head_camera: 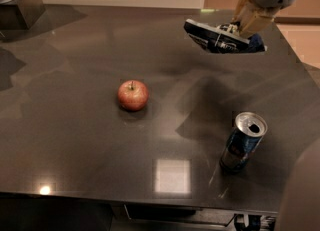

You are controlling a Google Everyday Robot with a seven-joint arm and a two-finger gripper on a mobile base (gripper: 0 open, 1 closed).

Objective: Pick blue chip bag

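The blue chip bag (216, 39) is a flat dark-blue bag with white lettering. It hangs in the air above the far right part of the dark table (75, 140), its shadow on the surface below. My gripper (245, 31) comes down from the upper right and is shut on the bag's right end. The bag sticks out to the left of the fingers, roughly level.
A red apple (133, 95) sits near the middle of the table. An upright blue-and-silver drink can (243, 141) stands at the front right. A dark box (22, 6) with a pale bowl on it is at the far left corner. A pale rounded part of the robot (300, 195) fills the lower right corner.
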